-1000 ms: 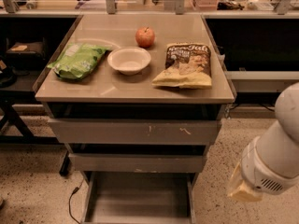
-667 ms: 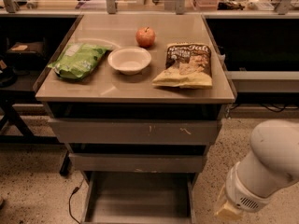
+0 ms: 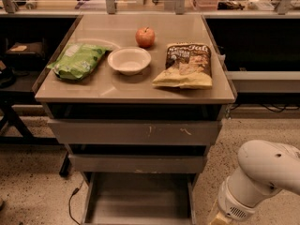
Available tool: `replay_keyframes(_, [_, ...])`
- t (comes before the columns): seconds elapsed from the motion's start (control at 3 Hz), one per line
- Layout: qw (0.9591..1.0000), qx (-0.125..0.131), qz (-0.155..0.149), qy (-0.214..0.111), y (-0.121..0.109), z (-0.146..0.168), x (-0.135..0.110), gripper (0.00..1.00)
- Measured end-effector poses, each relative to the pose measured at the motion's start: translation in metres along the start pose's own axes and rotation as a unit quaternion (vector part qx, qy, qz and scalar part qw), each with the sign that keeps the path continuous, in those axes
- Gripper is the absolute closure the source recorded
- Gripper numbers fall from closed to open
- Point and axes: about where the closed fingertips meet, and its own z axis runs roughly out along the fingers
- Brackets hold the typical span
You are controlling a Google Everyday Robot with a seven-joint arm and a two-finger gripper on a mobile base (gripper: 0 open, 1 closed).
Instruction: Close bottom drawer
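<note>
The bottom drawer (image 3: 138, 198) is pulled out at the foot of the cabinet. Its flat grey tray floor and two side walls show, and its front panel runs off the lower edge of the view. Above it sit the middle drawer front (image 3: 138, 164) with a chipped lower edge and the wide top drawer front (image 3: 136, 132) with pale scratches. My white arm (image 3: 262, 175) comes in at the lower right. My gripper (image 3: 218, 218) is at the bottom edge, just right of the open drawer's right wall, mostly cut off by the frame.
On the cabinet top (image 3: 117, 86) lie a green bag (image 3: 77, 60), a white bowl (image 3: 129, 60), a red apple (image 3: 145, 36) and a chip bag (image 3: 186, 65). A black cable (image 3: 74, 198) lies on the speckled floor at the left. Dark shelving stands on both sides.
My arm has moved down and to the left, toward the open drawer's right side. The gripper has dropped to the bottom edge of the view. The drawers have not moved.
</note>
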Motion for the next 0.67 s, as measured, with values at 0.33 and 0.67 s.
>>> replay_keyframes(0.33, [0.9997,-0.020,-0.001,-0.014,0.001,0.021,0.002,1.00])
replay_keyframes(0.67, [0.9981,-0.051,0.022,-0.027,0.001,0.082,0.015,1.00])
